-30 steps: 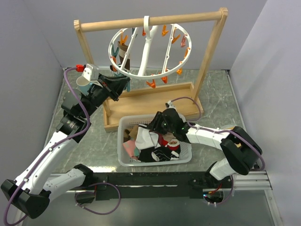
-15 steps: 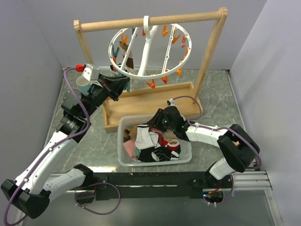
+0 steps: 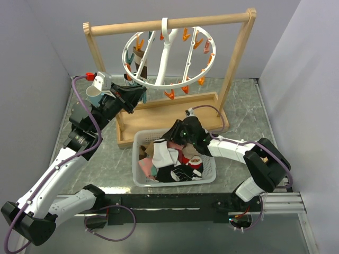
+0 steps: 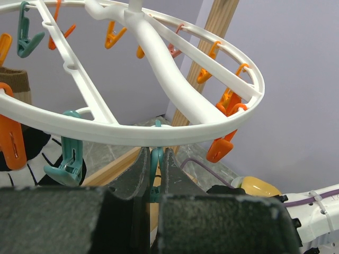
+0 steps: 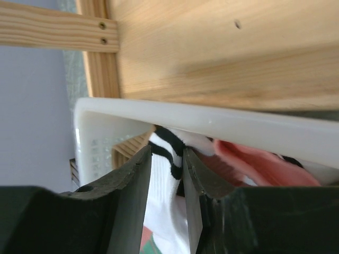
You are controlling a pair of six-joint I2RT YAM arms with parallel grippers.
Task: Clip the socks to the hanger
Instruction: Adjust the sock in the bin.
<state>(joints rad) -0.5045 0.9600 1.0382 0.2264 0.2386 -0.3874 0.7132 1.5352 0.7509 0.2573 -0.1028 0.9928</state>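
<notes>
- The hanger (image 3: 153, 83) is a round white plastic ring with wavy crossbars. It hangs by its hook from the bar of a wooden frame (image 3: 233, 69) at the far side of the table (image 3: 243, 106), and orange and teal pegs dangle from its rim.
- The socks (image 3: 175, 161) lie heaped in a white basket (image 3: 136, 164) in front of the frame. They are pink, white, black and brown.
- At least one brown-topped sock (image 3: 141, 62) is already clipped at the ring's left side.
- Count: one hanger, one frame, one basket and two arms. The heaped socks overlap too much to count.
- The left tool (image 4: 154, 154) is pressed together on a teal peg (image 4: 155, 172) under the ring's near rim.
- The right tool (image 5: 168, 159) is at the basket's far rim and pinches the black-striped cuff of a white sock (image 5: 161, 201).
- Since a second ago the right tool has narrowed and shifted slightly left along the basket's far edge. The left arm and the hanger have not moved.
</notes>
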